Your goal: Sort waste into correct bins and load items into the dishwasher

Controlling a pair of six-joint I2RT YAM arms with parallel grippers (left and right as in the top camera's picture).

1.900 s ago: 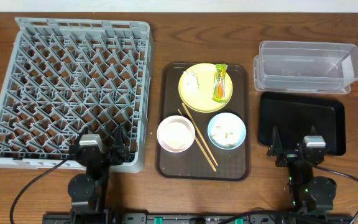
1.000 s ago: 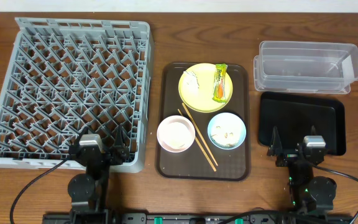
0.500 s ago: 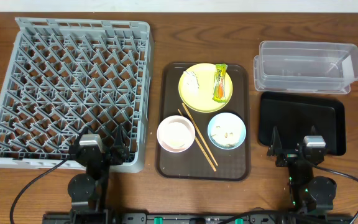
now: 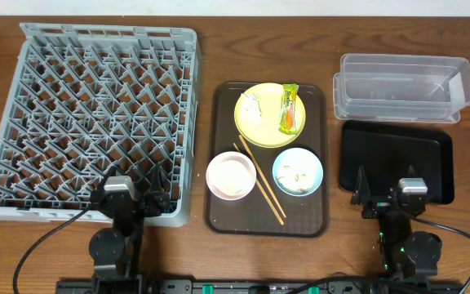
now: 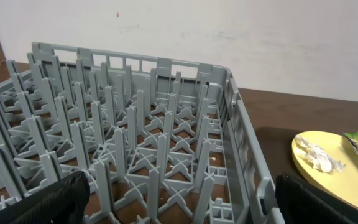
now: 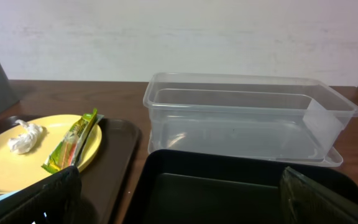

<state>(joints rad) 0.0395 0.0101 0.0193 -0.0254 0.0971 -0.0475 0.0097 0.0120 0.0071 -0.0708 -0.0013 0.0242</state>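
Centrally, brown tray (image 4: 243, 219) under yellow plate (image 4: 269, 119).

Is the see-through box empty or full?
Empty. The clear tub shows only its bare bottom through the walls, and nothing lies inside.

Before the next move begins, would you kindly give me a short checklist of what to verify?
1. Left end effector open and empty: ok.
2. Right end effector open and empty: ok.
3. Rack free of dishes: ok.
4. Tub and black tray empty: ok.
5. Tissue and wrapper lying uncovered on the plate: ok.
6. Chopsticks clear of the pink bowl rim: cannot tell.
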